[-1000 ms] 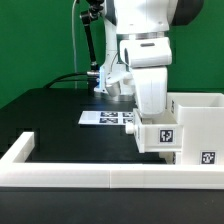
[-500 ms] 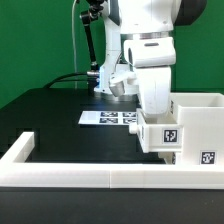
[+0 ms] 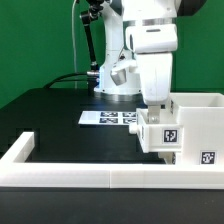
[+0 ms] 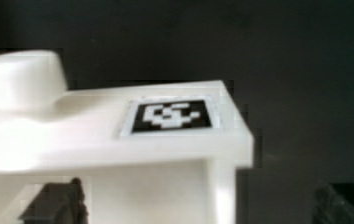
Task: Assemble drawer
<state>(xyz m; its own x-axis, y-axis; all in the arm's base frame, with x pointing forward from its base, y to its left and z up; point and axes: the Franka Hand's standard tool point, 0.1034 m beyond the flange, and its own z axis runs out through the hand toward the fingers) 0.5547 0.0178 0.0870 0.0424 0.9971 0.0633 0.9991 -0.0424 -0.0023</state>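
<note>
A small white drawer tray (image 3: pixel 160 133) with a square tag on its face sits against the left side of the tall white housing (image 3: pixel 200 112), at the exterior view's right. A second tag (image 3: pixel 207 157) shows lower on the white parts; I cannot tell which piece carries it. My gripper (image 3: pixel 157 104) hangs just above the tray. In the wrist view the tray (image 4: pixel 138 150) shows its tag (image 4: pixel 169 115) and a round knob (image 4: pixel 23 78). The fingers (image 4: pixel 53 203) stand wide apart on either side of the tray's side wall, open and holding nothing.
The marker board (image 3: pixel 106 118) lies flat on the black table behind the tray. A low white wall (image 3: pixel 70 178) borders the table's front and left side. Dark cables run at the back left.
The arm has risen a little and shifted toward the exterior view's right, above the tray. The tray has slid a little to the right; the housing has not moved.
</note>
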